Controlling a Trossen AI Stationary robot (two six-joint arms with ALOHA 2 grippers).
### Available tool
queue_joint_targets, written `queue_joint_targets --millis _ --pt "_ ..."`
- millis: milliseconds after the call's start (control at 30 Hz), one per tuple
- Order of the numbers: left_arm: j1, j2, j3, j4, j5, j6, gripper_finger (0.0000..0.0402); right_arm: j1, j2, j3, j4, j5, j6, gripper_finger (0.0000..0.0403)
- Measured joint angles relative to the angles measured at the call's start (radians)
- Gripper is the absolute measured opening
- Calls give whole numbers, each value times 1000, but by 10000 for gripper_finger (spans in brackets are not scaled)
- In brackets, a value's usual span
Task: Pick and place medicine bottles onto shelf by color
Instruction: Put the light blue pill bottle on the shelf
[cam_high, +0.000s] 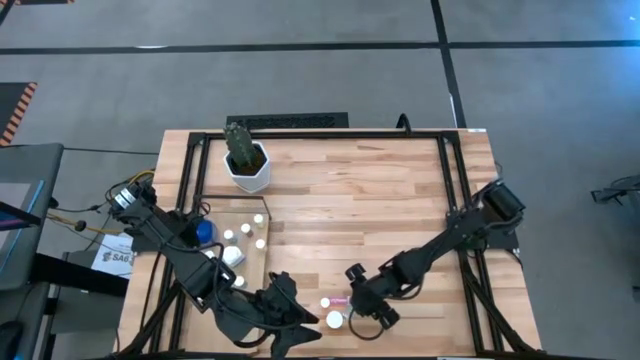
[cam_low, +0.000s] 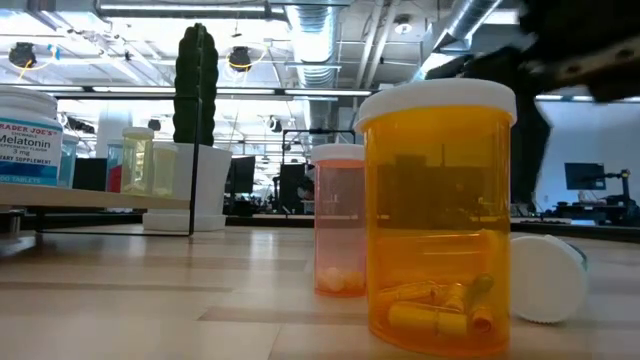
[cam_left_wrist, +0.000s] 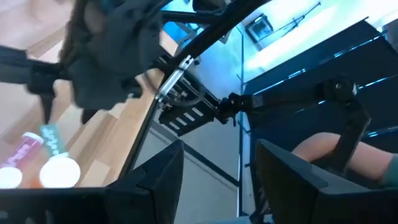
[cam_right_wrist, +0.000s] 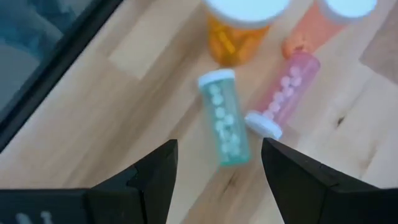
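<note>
Bottles are right under the right gripper (cam_right_wrist: 214, 165), jaws spread and empty over the lying green bottle (cam_right_wrist: 224, 118) beside the pink bottle (cam_right_wrist: 283, 93), probably lining up a grab; left gripper (cam_left_wrist: 217, 165) is spread too, empty.

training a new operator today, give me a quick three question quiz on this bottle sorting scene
1. True or false: the green bottle lies on its side on the table.
2. Which bottle stands nearest the low camera? A) amber bottle B) blue bottle C) white bottle
3. Fill in: the right gripper hovers over the green bottle with its fingers ____.

Key: 1 true; 2 A; 3 open
</note>
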Motion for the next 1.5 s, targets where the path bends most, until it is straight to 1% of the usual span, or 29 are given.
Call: queue_joint_targets --millis 233,367,700,833,1100,1200,1333,1500 --pt "1 0 0 4 -11 -2 184 -33 81 0 49 0 19 255" --pt "1 0 0 5 -12 -1 184 -39 113 1 52 -3 76 255" --pt "1 0 0 -9 -12 11 184 -42 128 2 78 -21 214 252" --pt "1 0 0 -9 -12 27 184 -45 128 2 78 -24 219 224" --pt "1 0 0 -8 -14 30 184 -45 128 1 76 -22 219 134" --pt "1 0 0 -8 -16 40 184 -45 128 1 75 -24 220 109" --pt "1 0 0 -8 -16 45 184 -44 101 -2 33 -61 222 101" --pt "1 0 0 -7 -21 51 184 -43 4 -2 -52 -65 222 113"
